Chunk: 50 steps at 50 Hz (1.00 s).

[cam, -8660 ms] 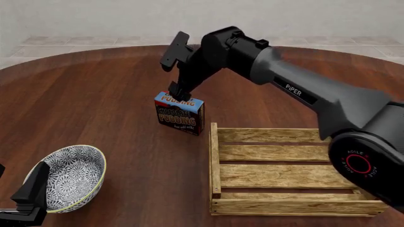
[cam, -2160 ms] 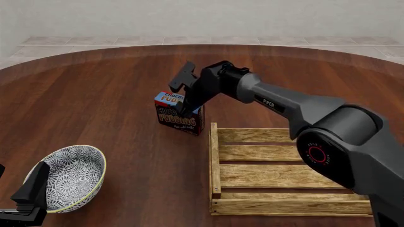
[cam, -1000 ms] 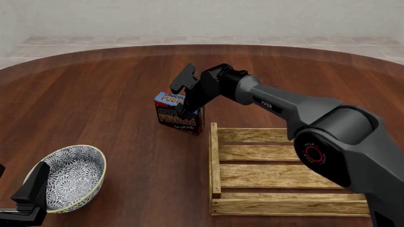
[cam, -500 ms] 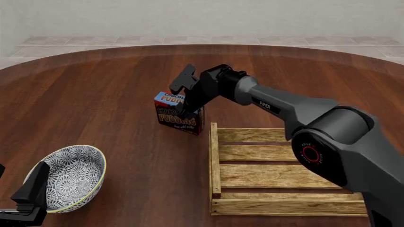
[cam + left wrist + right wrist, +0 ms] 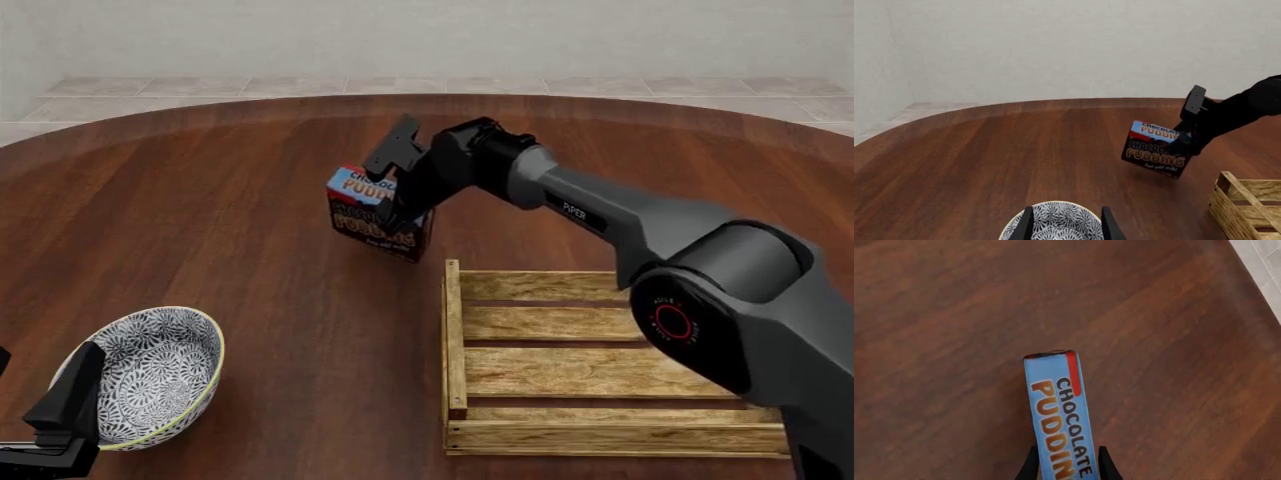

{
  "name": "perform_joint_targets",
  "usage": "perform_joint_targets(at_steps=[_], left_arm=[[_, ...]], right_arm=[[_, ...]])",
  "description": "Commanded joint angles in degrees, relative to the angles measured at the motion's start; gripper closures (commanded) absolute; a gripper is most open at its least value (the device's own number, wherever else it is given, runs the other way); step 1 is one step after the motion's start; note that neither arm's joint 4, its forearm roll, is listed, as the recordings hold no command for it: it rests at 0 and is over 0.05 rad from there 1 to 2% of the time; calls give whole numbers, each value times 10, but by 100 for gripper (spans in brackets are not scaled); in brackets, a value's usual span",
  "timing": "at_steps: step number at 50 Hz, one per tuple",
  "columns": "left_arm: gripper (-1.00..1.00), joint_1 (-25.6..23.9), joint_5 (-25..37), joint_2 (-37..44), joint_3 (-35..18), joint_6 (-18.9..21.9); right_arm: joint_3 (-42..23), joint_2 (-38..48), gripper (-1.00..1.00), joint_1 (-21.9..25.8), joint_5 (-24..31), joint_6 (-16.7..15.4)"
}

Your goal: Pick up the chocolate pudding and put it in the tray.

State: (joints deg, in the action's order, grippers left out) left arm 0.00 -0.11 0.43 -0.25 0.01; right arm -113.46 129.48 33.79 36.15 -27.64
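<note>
A: From the left wrist view first: how far along?

B: Looks about halfway. Shows the chocolate pudding [image 5: 1157,155] pinched by the right gripper [image 5: 1184,145], just beyond the tray [image 5: 1241,200] and tilted. Seems clear of the tabletop [image 5: 987,150], judging by the shadow beneath. Not over the tray yet.

A: And the left gripper [image 5: 1067,225]?

B: Jaws spread apart with nothing between them, parked over a patterned bowl [image 5: 1057,222], well away from the tray.

A: Over to the front view, then.

B: Confirms the pickup. Puts the chocolate pudding [image 5: 367,215] past the tray's [image 5: 454,340] far left corner, outside the slats, with its lower edge tipped toward the tray. Shows the right arm stretched long and low across the tray's far side, wrist bent down, with the right gripper [image 5: 394,205] clamped on the carton's upper part. Leaves the left gripper [image 5: 60,420] idle beside the bowl [image 5: 147,375].

A: Anything more from the right wrist view?

B: Looks straight along the carton's narrow blue top [image 5: 1057,405]. Shows the jaws clenched on both broad faces at the near end [image 5: 1064,467], with only bare wood past it and no tray in sight.

A: So what remains?

B: Carrying the carton back over the slats, lowering, then letting go.
</note>
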Motion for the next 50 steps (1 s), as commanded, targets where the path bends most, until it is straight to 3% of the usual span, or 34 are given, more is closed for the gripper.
perform_joint_targets(at_steps=[1, 25, 50], left_arm=[[-100, 0, 0, 0, 0, 0], [-100, 0, 0, 0, 0, 0], [-100, 0, 0, 0, 0, 0]], right_arm=[[-10, -28, 100, -5, 9, 0], [38, -150, 100, -13, 45, -39], [249, -344, 100, -15, -16, -40]])
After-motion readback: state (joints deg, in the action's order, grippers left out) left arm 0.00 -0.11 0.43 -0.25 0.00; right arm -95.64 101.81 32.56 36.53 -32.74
